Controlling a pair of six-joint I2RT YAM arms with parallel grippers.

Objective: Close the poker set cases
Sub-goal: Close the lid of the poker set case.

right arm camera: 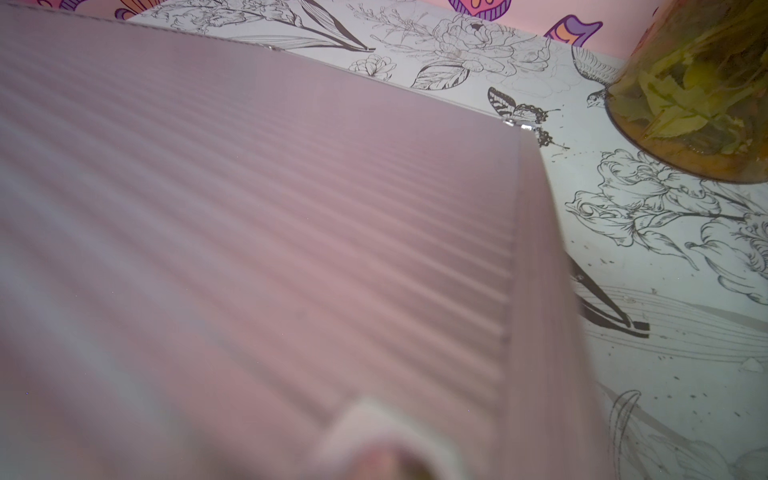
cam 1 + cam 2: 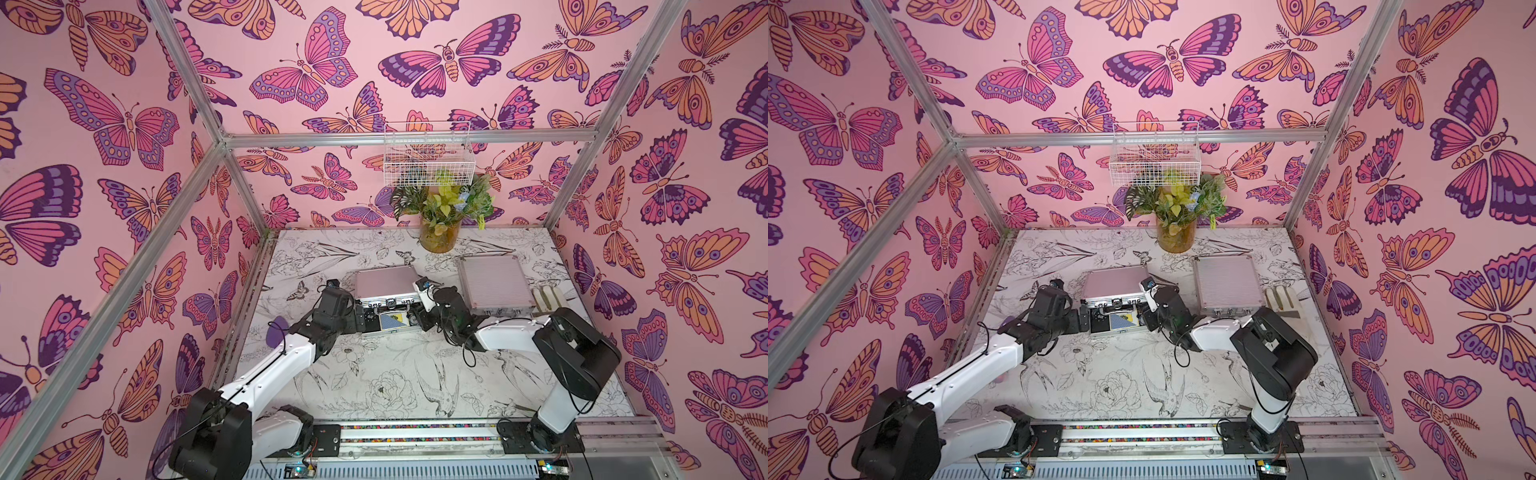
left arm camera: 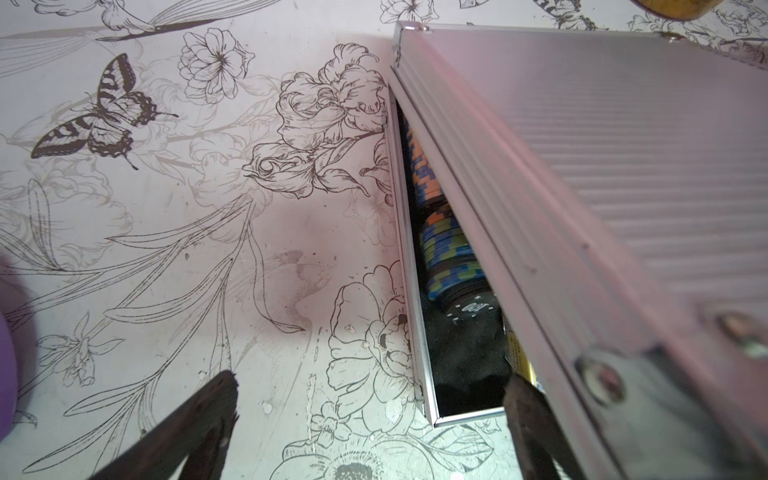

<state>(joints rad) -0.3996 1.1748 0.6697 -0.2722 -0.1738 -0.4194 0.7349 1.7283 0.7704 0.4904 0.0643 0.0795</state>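
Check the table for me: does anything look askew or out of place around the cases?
Yes. The left case sits with its lid tilted, part open, chips and cards showing. The right case lies shut and flat. A pale glove lies beside that shut case and seems a stray.

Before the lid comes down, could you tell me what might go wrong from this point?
One finger of the open left gripper sits at the front rim of the half-open case's base, below the raised lid; it could get pinched when the lid drops. The card deck lies at the base's front; if it stands proud, the lid may not shut flush.
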